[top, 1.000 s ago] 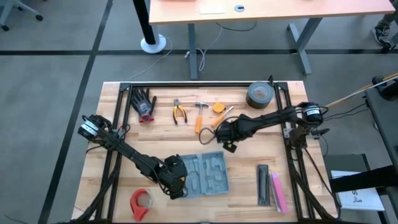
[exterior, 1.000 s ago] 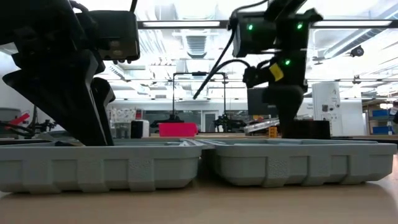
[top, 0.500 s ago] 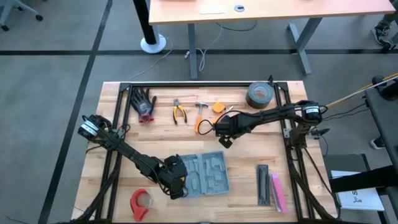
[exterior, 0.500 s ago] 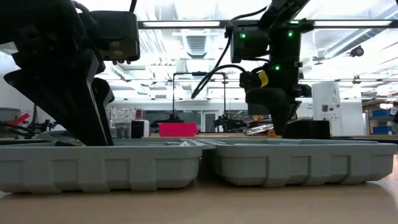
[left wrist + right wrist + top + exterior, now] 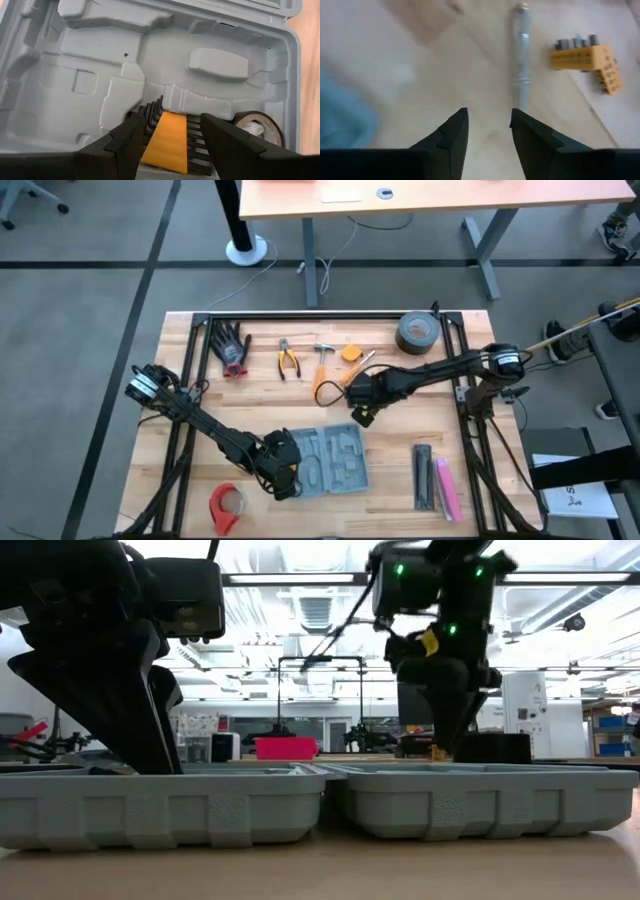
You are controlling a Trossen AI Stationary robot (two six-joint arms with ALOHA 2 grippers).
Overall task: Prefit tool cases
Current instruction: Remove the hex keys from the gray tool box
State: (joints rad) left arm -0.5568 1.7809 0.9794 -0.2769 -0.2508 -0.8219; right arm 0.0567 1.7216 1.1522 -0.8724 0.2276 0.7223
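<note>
The blue-grey tool case (image 5: 335, 460) lies open near the table's front edge, its moulded grey tray (image 5: 100, 75) facing up. My left gripper (image 5: 170, 122) reaches down into the case's left half (image 5: 300, 465). It is shut on a hex key set with black keys in an orange holder (image 5: 167, 140). My right gripper (image 5: 488, 114) hovers open over bare wood just beyond the case (image 5: 358, 408). A silver screwdriver (image 5: 521, 60) lies ahead of its fingers, with an orange bit holder (image 5: 585, 60) beside it. My left gripper has the hex key set between its two fingers, which lie against the outer black keys (image 5: 146, 117) on either side of the orange holder. The fingers slant down from above into the tray. The set sits low in a tray pocket; whether it rests there, I cannot tell.
Along the far edge lie black-and-red gloves (image 5: 232, 345), pliers (image 5: 289, 361), a hammer (image 5: 322, 360) and a grey tape roll (image 5: 415, 332). A red tape roll (image 5: 227, 502) lies left of the case. A black bar (image 5: 424, 476) and a pink bar (image 5: 446, 486) lie to its right.
My right gripper has shifted slightly toward the far edge and come back. The silver shaft that stuck out beside its fingers in the low view no longer shows there. The left arm and the case have kept still.
</note>
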